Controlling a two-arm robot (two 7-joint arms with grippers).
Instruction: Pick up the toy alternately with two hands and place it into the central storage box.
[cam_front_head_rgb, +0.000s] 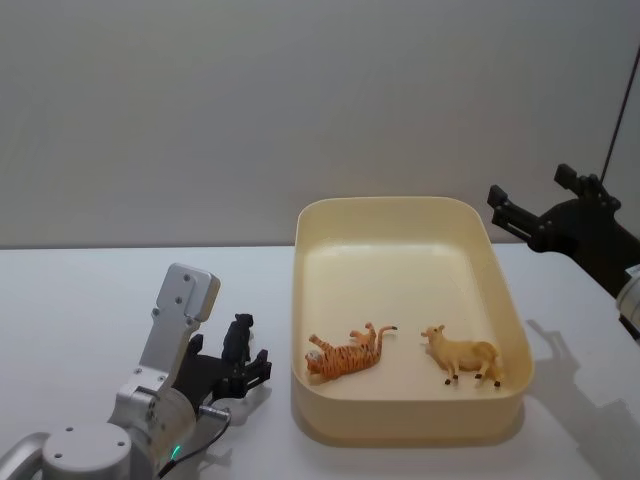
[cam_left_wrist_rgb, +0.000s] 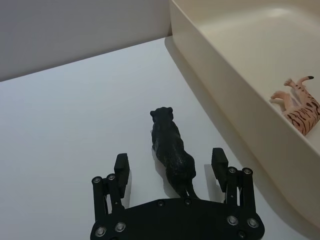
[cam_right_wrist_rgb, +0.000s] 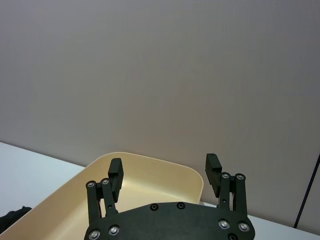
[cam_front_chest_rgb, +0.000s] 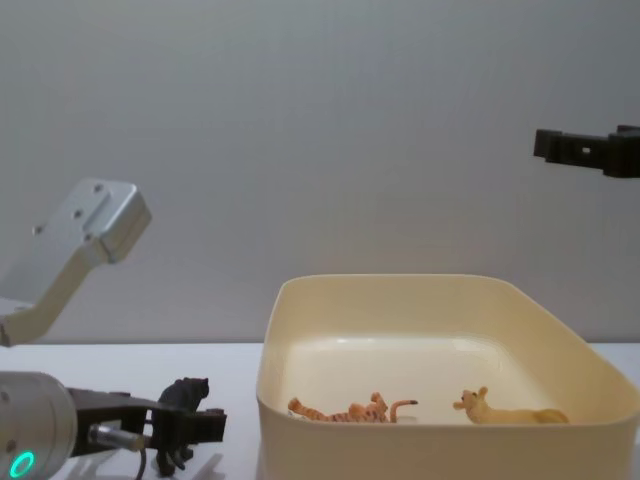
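Note:
A black animal toy (cam_left_wrist_rgb: 171, 148) stands on the white table left of the central storage box (cam_front_head_rgb: 305, 250). My left gripper (cam_left_wrist_rgb: 170, 165) is open, low at the table, its fingers on either side of the toy's hindquarters with gaps on both sides. The toy (cam_front_head_rgb: 238, 340) and left gripper (cam_front_head_rgb: 245, 372) also show in the head view, and the toy (cam_front_chest_rgb: 182, 405) in the chest view. My right gripper (cam_right_wrist_rgb: 164, 173) is open and empty, held high above the box's right rear; it appears as right gripper (cam_front_head_rgb: 505, 208) in the head view.
Inside the cream-yellow box lie an orange striped tiger (cam_front_head_rgb: 345, 354) on its side and a tan cow (cam_front_head_rgb: 462, 356) standing. The box wall (cam_left_wrist_rgb: 225, 95) runs close beside the left gripper. A plain grey wall stands behind the table.

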